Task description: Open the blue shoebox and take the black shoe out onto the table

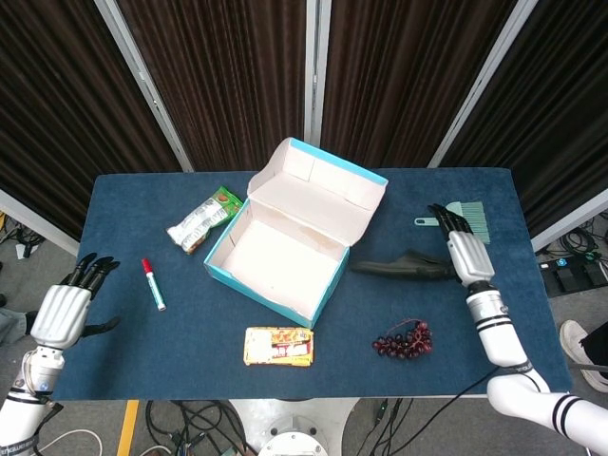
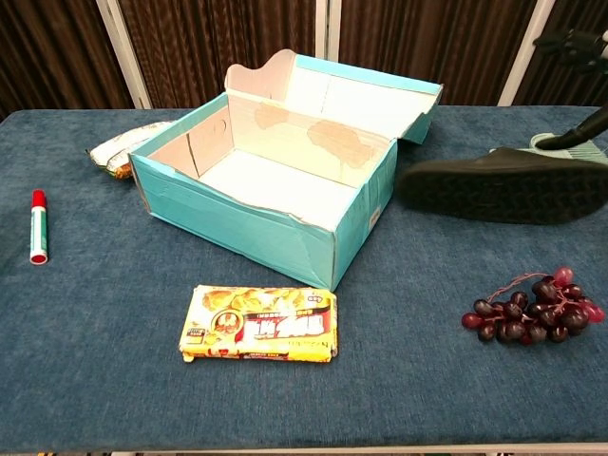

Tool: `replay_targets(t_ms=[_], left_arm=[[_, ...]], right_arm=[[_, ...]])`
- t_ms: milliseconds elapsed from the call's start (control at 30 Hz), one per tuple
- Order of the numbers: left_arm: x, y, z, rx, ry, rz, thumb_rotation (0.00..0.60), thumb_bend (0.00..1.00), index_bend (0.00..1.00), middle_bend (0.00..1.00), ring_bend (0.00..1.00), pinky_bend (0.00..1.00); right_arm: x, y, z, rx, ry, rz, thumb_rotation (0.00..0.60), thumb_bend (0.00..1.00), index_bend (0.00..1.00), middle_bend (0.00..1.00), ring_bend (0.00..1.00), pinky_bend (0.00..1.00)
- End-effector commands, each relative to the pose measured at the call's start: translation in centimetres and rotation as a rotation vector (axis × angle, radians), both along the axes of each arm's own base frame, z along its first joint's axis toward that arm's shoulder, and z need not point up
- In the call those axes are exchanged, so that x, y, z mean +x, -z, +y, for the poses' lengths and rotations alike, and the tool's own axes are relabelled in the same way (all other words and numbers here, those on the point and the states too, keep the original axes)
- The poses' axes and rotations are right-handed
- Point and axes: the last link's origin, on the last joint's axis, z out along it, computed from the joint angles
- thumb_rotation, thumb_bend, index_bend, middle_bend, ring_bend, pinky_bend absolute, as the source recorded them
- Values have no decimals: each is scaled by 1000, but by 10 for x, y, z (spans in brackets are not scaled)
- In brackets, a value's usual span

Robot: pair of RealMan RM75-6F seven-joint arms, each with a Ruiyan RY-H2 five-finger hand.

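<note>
The blue shoebox [image 1: 277, 263] [image 2: 249, 221] stands open and empty in the middle of the table, its lid [image 1: 321, 188] leaning back. The black shoe [image 1: 399, 266] [image 2: 502, 184] lies on its side on the table just right of the box, toe toward it. My right hand [image 1: 462, 253] is at the shoe's heel. Its fingers [image 2: 570, 42] are spread and raised off the shoe, and only the thumb [image 2: 589, 127] reaches down to the heel. My left hand [image 1: 63, 312] hovers at the table's left front corner with its fingers apart and nothing in it.
A red-capped marker [image 1: 153, 283] [image 2: 38, 226] and a green snack packet [image 1: 204, 218] lie left of the box. A yellow packet [image 1: 278, 346] [image 2: 258, 323] sits in front of it. Grapes [image 1: 404, 340] [image 2: 528, 313] lie front right. A green brush [image 1: 465, 217] is behind the shoe's heel.
</note>
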Motion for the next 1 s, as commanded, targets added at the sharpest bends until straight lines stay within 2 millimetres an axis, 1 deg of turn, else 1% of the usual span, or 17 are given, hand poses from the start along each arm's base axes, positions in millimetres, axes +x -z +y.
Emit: replay_targets(t_ms=[33,100,167,233,267,333,400,433,467,500,567,700,800,1000], left_arm=[[1,-1,0,4,2,2,600,109,147,134,61,362],[1,-2,0,8,5,5,600,109,147,134,61,362],[2,-4,0,12,6,8,600,109,147,134,61,362],[3,-5,0,16,7,10,600,109,147,134,61,362],[4,-6,0,18,8,12,600,109,147,134,61,362],[4,-7,0,20,7,15,600,109,147,134,61,362],[5,-7,0,21,1,19,600,109,147,134,61,362],[5,-8,0,20,-1,19,600,109,147,134,61,362],[5,-7,0,18,-5,15,600,109,147,134,61,362],[5,-7,0,18,-7,15,600,109,147,134,61,362],[6,-8,0,17,-7,17,600,109,147,134,61,362],[9,-10,0,20,-3,16,600,109,147,133,61,362],[10,-11,-1,18,-2,17,600,109,147,134,61,362],[8,-11,-4,11,-12,23,600,109,147,134,61,362]], right_arm=[[8,-19,7,-80,-40,-90,600,0,0,25,0,0],[10,-29,14,-104,-71,-124,600,0,0,33,0,0],[8,-37,25,-73,-115,-73,600,17,0,26,0,0],[3,-47,36,-51,-156,0,600,65,0,7,0,0],[-1,-54,44,-56,-182,60,600,102,0,0,0,0],[-9,-60,58,-82,-210,186,600,181,0,0,0,0],[-21,-62,76,-128,-223,383,600,298,0,0,0,0],[-24,-63,85,-158,-222,471,600,318,0,0,0,0],[-28,-62,97,-201,-214,573,600,329,0,0,0,0],[-29,-60,106,-226,-206,626,600,331,0,0,0,0],[-31,-53,126,-242,-171,683,600,331,0,0,0,0],[-37,-39,151,-166,-103,739,600,329,0,0,0,0],[-42,-31,160,-124,-78,746,600,329,0,0,0,0],[-46,-24,162,-158,-99,717,600,328,0,0,0,0]])
